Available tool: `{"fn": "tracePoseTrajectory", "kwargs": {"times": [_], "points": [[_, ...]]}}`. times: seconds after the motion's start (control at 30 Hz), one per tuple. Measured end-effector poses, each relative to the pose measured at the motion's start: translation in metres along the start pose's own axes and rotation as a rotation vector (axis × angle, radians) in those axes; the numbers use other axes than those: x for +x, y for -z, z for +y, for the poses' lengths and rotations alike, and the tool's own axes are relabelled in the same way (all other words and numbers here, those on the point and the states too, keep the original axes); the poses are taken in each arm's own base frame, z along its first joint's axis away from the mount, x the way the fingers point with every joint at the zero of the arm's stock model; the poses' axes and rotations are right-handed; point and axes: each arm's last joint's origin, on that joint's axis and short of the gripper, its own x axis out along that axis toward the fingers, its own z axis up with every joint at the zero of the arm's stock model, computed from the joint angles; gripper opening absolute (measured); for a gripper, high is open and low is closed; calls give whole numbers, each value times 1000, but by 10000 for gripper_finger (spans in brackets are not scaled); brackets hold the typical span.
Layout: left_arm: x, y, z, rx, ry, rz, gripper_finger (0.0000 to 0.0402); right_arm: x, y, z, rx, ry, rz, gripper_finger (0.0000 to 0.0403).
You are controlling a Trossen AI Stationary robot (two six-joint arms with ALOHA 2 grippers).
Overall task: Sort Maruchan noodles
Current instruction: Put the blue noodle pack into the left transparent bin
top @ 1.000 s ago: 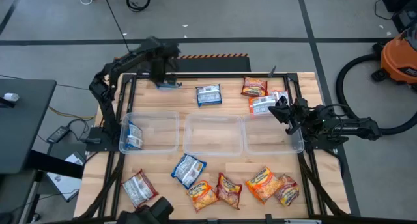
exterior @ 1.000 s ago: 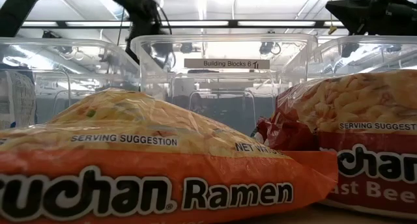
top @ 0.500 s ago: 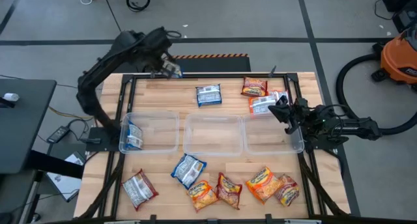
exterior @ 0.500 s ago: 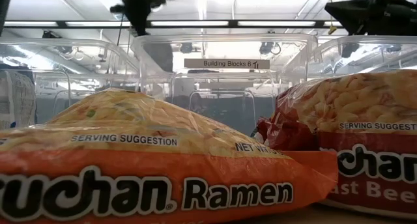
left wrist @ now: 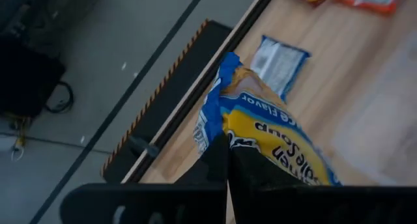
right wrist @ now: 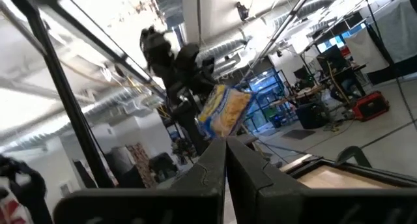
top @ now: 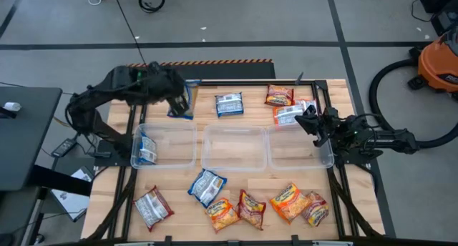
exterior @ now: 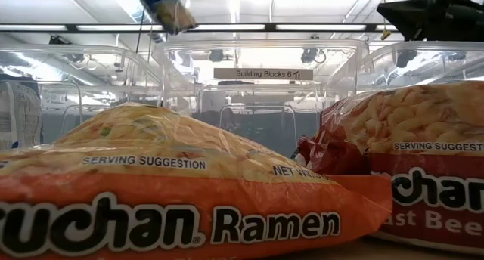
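Note:
My left gripper (top: 177, 97) is shut on a blue-and-yellow noodle packet (left wrist: 273, 142) and holds it in the air over the table's far left part, just beyond the left clear bin (top: 179, 131). The low view shows that packet (exterior: 168, 7) high up. Another blue packet (top: 145, 150) lies in the left bin, and one more (top: 229, 104) lies flat on the far side of the table. Several orange, red and blue packets (top: 251, 208) lie along the near edge. My right gripper (top: 308, 121) rests shut at the right bin's far corner, touching nothing. My left gripper pinches the packet's blue edge (left wrist: 210, 129) between its two shut fingers. The fingers slant down from the table's left side. The packet is lifted clear of the table and sticks out beyond the fingertips, tilted.
The middle bin (top: 232, 131) and the right bin (top: 325, 159) stand in a row with the left one across the table's middle. Red packets (top: 279, 96) lie at the far right. A black frame rail (top: 215, 81) runs along the far edge.
My left gripper has risen from the table's far left part with the blue-and-yellow packet, lifting it clear. It has then stayed beyond the left bin while its wrist rolled. It has stayed shut on the packet.

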Motion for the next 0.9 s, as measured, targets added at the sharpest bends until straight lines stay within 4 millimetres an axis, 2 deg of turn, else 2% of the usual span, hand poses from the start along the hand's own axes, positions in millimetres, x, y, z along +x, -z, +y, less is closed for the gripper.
{"fn": "tracePoseTrajectory", "kwargs": {"times": [0.17,0.27,0.5,0.7,0.9], "points": [[-12,5,-18,2,50,-33,2,2,-10,5,103,-22,-34,18],[-8,12,-31,10,59,-9,2,4,-17,11,113,-46,-40,18],[6,52,-47,73,-8,52,2,17,-28,25,114,-78,1,7],[-8,72,-39,70,27,10,1,31,-23,34,166,-61,86,9],[-9,104,-38,75,94,49,1,47,-17,48,176,-44,172,8]]}}
